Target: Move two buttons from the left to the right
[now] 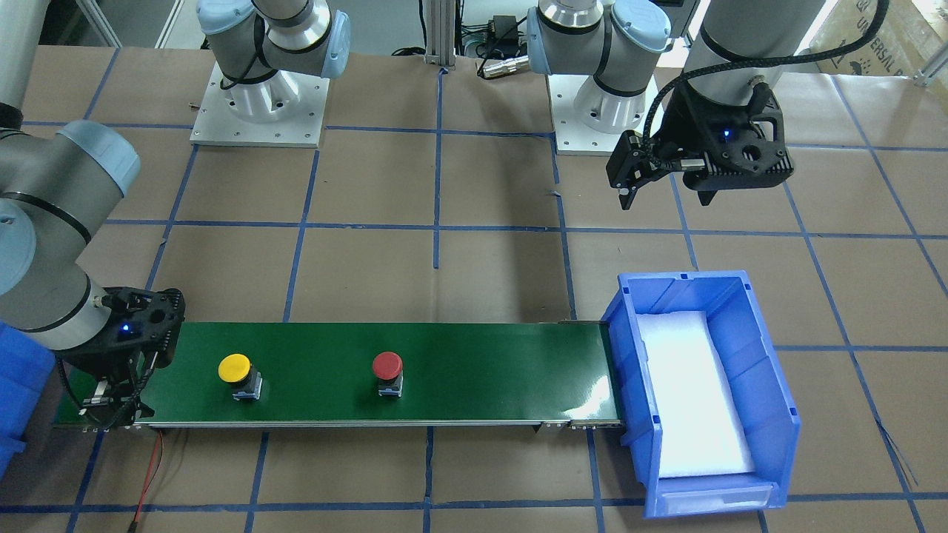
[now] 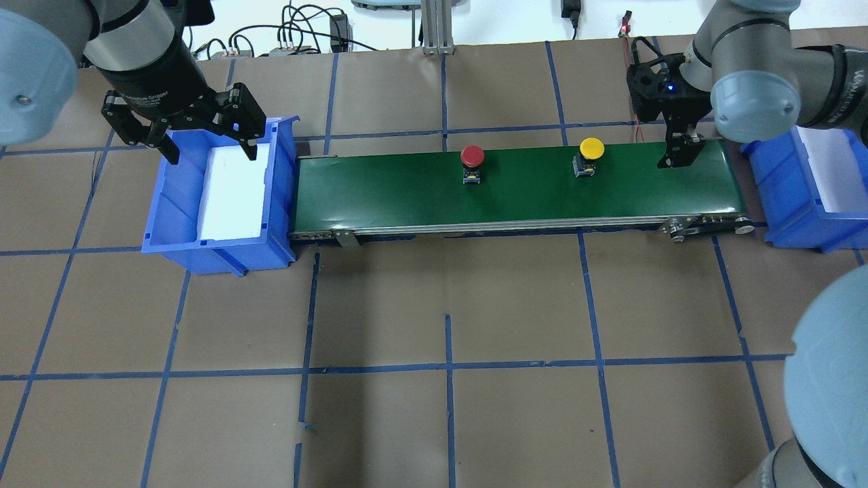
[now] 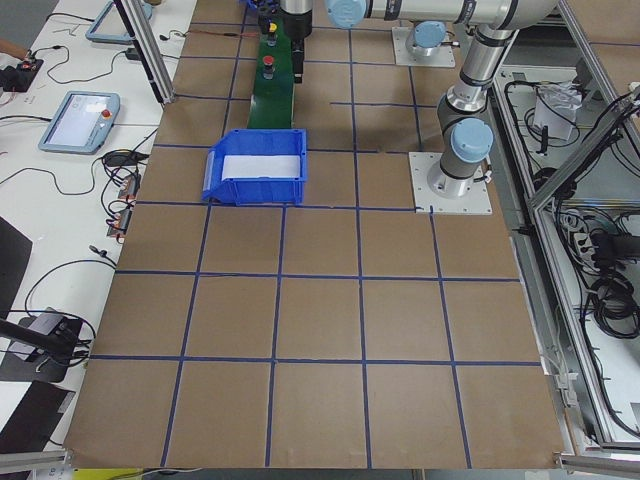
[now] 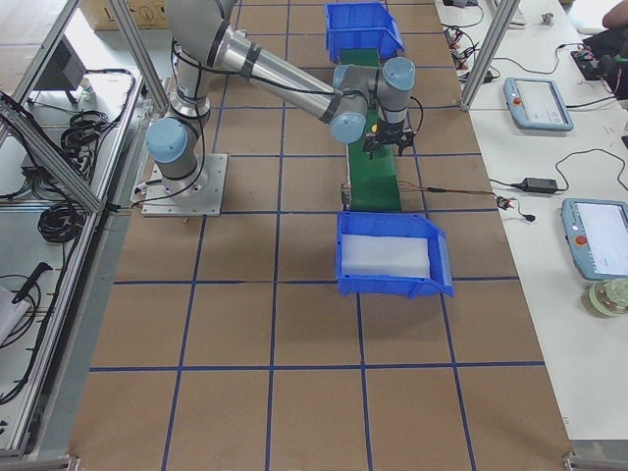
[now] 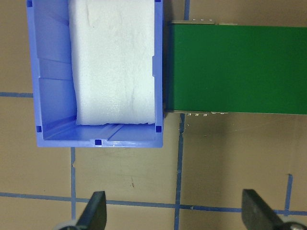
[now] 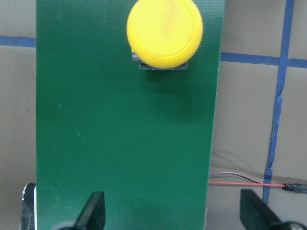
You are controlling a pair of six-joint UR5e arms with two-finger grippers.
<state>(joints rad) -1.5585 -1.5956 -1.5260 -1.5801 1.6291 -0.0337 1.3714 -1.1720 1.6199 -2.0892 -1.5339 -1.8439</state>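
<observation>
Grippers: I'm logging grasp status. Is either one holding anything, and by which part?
Nothing is held. The left gripper is open near the blue bin, the right gripper open over the belt; the yellow button and red button stand free.

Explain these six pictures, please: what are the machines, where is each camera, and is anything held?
Two grey robot arms stand at a brown table. One picture looks down from behind them, one from the front, two from the table's ends, and two from cameras on the wrists. On a green conveyor belt stand a yellow round-capped push button and a red round-capped push button. At each belt end sits a blue plastic bin lined with white foam. The left gripper hangs open near one bin. The right gripper is open over the belt, near the yellow button. Nothing is held.
</observation>
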